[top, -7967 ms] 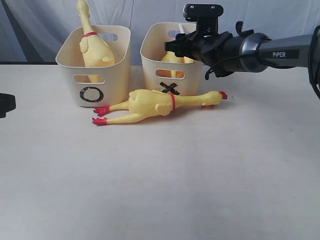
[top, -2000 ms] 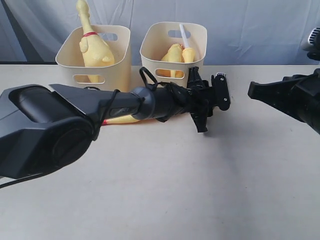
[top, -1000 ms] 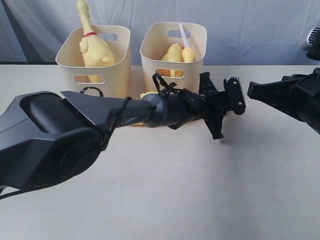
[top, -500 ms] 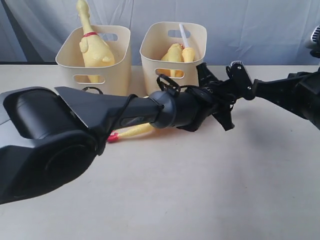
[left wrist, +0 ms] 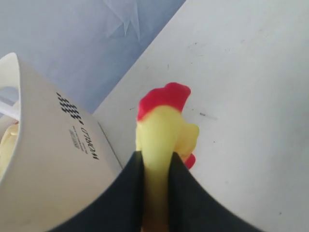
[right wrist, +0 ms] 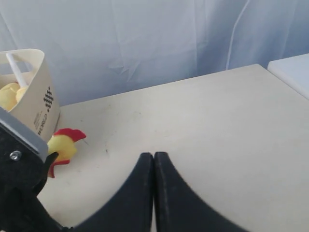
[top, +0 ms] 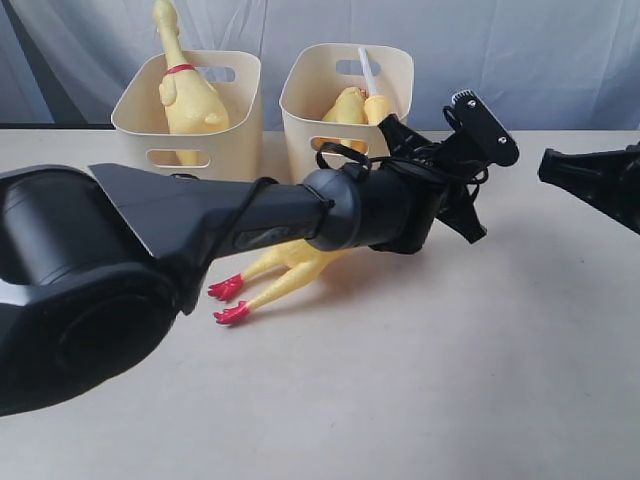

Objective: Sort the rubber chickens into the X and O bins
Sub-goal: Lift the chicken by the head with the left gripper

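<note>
My left gripper reaches across in front of the bins and is shut on the neck of a yellow rubber chicken. The chicken's body slants down under the arm, and its red feet are low over the table. In the left wrist view the red-combed head pokes out past the black fingers. One chicken stands in the left bin, others in the right bin. The arm hides the X and O marks. My right gripper is shut and empty, off to the right.
A thin white stick pokes out of the right bin. A grey cloth backdrop hangs behind the table. The right wrist view shows the held chicken's head beside the bin's wall, and open tabletop beyond.
The left gripper came down and moved right to the chicken, then lifted its front and dragged its feet out into view. The right arm drew back towards the right edge.
</note>
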Robot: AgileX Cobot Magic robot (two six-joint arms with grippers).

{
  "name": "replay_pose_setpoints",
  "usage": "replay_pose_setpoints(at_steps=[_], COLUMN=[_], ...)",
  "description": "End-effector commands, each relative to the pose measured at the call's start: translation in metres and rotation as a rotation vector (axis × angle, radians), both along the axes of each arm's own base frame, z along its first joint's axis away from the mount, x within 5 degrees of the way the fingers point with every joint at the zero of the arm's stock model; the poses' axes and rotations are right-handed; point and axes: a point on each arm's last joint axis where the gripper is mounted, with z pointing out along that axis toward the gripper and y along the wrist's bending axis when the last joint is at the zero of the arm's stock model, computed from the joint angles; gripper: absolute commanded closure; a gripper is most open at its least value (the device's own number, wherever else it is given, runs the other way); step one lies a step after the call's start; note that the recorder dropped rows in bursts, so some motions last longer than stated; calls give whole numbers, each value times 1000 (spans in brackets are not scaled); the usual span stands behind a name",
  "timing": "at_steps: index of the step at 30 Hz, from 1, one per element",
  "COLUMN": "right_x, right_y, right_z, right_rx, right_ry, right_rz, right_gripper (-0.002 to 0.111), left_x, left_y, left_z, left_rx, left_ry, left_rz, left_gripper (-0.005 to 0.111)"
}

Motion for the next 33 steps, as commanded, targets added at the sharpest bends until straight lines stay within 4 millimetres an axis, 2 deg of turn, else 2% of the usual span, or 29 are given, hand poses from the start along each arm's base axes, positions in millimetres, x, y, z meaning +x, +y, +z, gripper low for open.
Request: replay_pose_setpoints(at_steps=[1, 5, 12, 24, 33], right_x=[-4, -5, -5, -5, -4], right_y=[-9, -11, -10, -8, -7], right_z=[0, -1, -2, -4, -3], right_rx=[-18, -19, -4, 10, -11], right_ry=[7, 16, 28, 40, 40], right_rz=[-97, -114, -114, -86, -76], right_gripper=[109, 109, 109, 109, 109], left_x=[-11, -17, -21, -22, -36], left_y=[-6, -7, -2, 27, 48], left_z=[16, 26, 61, 124, 179], left_rx=[15, -1, -54, -101, -183], left_ry=[-35, -39, -69, -159, -212], left_rz=[4, 26, 54, 215, 245], left_gripper=[107, 107, 107, 107, 107])
